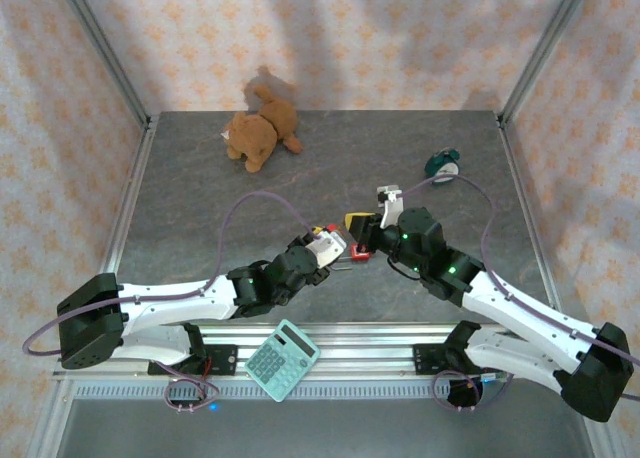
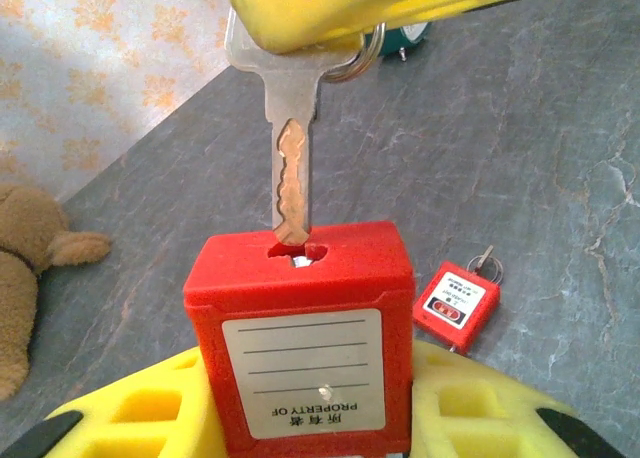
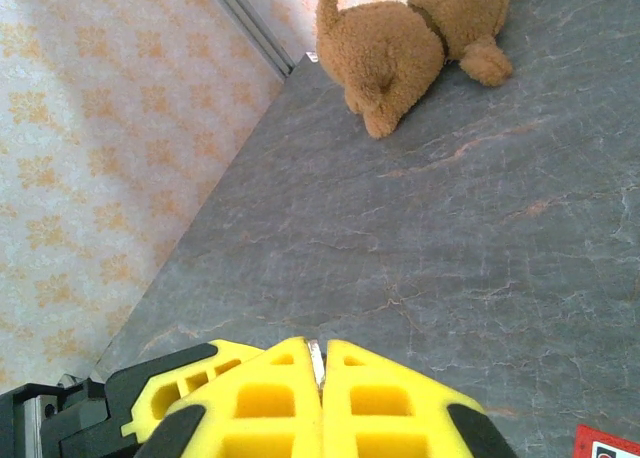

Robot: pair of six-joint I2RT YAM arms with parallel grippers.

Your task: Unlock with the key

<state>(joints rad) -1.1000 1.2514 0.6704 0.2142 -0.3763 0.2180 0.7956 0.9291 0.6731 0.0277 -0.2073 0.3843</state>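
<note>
While our right gripper (image 3: 318, 378) is pinching the stiff key (image 2: 290, 168) by its bow, our left gripper (image 2: 305, 423) is clamping the probably slippery padlock (image 2: 300, 298).

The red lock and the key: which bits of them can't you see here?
- The lock, left wrist view: any metal loop is cut off by the bottom edge and hidden by the left gripper's yellow fingers.
- The key, same view: its head hides under the right gripper's fingers, but its tip is in view, just short of the keyhole.
- The small red lock on the table: the writing on its label is too small to read.
</note>
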